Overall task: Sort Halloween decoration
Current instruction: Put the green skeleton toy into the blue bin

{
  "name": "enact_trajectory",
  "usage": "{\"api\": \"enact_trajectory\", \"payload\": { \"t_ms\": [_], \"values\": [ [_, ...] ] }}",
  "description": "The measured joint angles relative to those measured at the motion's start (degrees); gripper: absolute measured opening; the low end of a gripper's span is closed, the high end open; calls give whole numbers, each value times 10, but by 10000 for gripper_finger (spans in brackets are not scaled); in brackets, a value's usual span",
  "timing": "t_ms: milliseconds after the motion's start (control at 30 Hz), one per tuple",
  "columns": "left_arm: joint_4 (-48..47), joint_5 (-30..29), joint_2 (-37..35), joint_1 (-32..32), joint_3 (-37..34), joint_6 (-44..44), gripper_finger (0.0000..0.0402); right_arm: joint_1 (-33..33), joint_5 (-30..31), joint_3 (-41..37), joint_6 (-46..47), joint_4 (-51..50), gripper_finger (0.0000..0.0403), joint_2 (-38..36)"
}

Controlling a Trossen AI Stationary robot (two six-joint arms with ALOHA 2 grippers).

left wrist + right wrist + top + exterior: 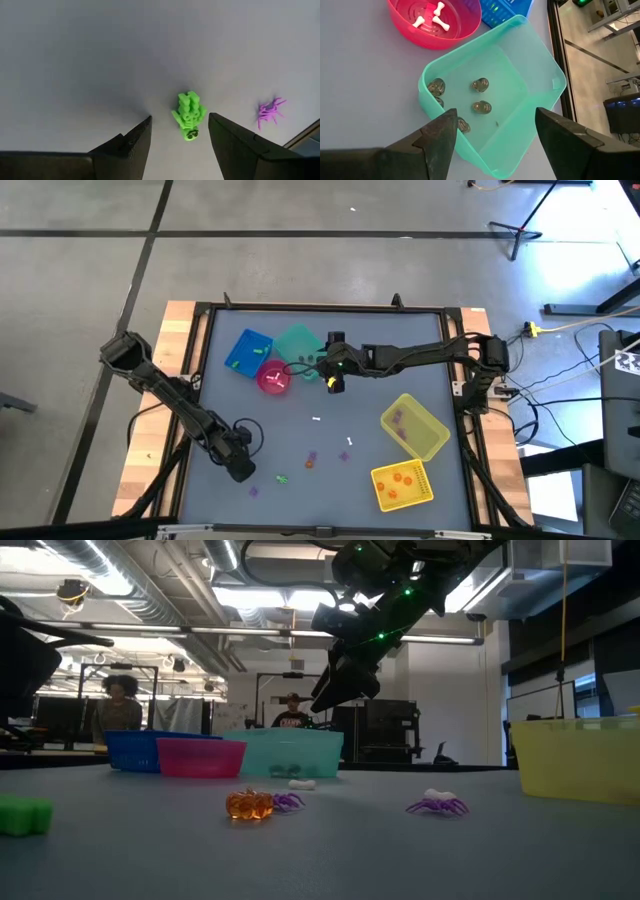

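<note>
High view: sorting partly done. Sorted: white bones in pink bowl point(440, 22), grey pieces in teal bin point(520, 100). Unsorted: trinkets near tabletop's front edge, including green skeleton point(188, 115). Left gripper point(180, 137), fingers apart, is short of it; right gripper point(495, 137), fingers apart, hangs above teal bin.

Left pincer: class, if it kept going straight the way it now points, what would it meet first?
Most likely the green skeleton toy, lying on the table ahead of the open fingers of the left pincer. How far off it is cannot be judged.
</note>
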Motion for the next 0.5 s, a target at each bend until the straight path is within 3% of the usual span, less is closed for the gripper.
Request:
{"api": "enact_trajectory", "payload": {
  "t_ms": [500],
  "values": [
    [7,-3,5,1,0,-17,181,0,0,0,0,0,266,0]
  ]
}}
